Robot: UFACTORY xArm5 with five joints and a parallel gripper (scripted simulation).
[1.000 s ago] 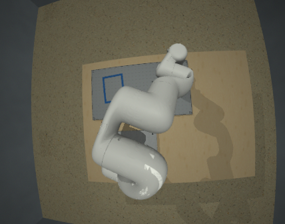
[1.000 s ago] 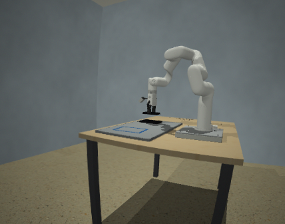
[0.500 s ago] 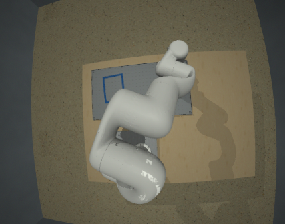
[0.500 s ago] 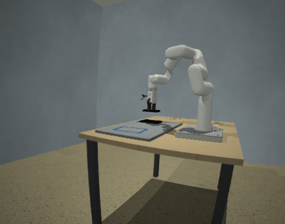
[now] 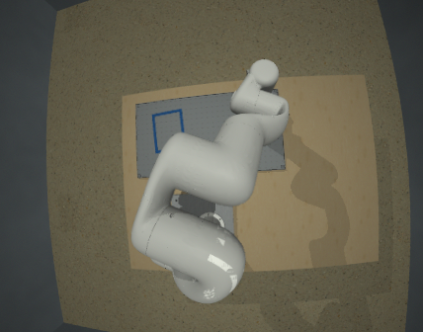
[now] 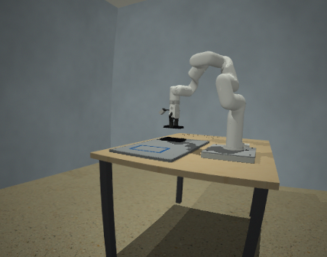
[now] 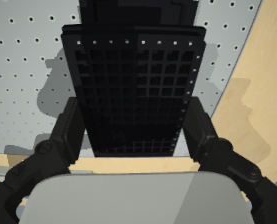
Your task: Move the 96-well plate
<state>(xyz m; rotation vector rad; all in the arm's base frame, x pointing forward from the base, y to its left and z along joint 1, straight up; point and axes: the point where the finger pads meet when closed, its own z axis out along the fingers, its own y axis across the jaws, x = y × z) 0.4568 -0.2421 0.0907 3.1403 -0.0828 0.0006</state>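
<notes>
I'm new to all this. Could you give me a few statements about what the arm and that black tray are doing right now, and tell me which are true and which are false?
1. The gripper is clamped on the black plate. True.
2. The plate rests inside the blue outline. False: it hangs in the air above the grey deck, away from the outline.
3. The black holder on the deck has no plate in it. True.
4. The arm's base stands on the floor. False: it is mounted on the table.
5. The blue outline is covered by the plate's shadow. False: the outline lies in plain view.
</notes>
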